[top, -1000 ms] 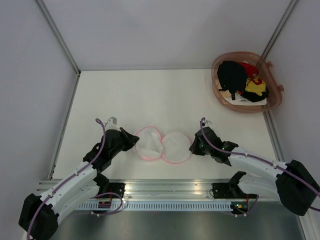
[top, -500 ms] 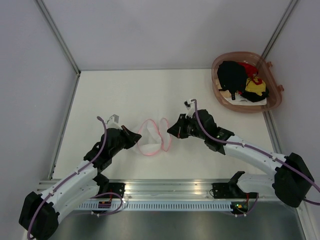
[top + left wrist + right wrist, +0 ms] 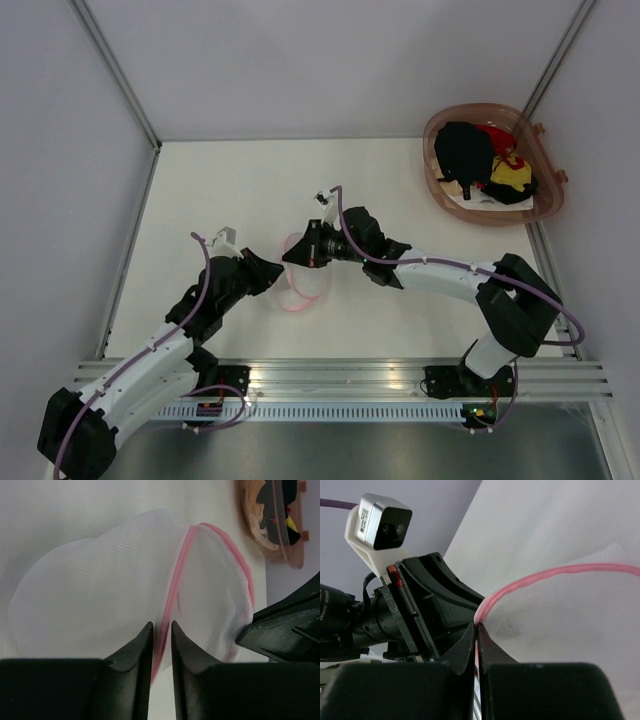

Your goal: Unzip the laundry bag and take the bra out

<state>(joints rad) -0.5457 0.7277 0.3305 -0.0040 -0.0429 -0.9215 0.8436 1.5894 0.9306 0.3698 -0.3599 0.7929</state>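
Note:
The laundry bag is a white mesh pouch with a pink zipper rim, held up above mid-table and folded so its halves stand together. My left gripper is slightly open around the pink rim at the bag's left edge; the left wrist view shows the rim running between its fingers across the mesh. My right gripper is shut on the pink rim at the bag's top, seen pinched in the right wrist view beside the mesh. The bra is not visible.
A pinkish-brown plastic basket holding black, red and yellow clothes stands at the back right. The two grippers are almost touching; the left arm's wrist shows at the left of the right wrist view. Grey walls enclose the table.
My right gripper has swung left and back across the table, carrying the bag's right half over onto the left half. The bag went from two flat circles to folded. The left gripper held still.

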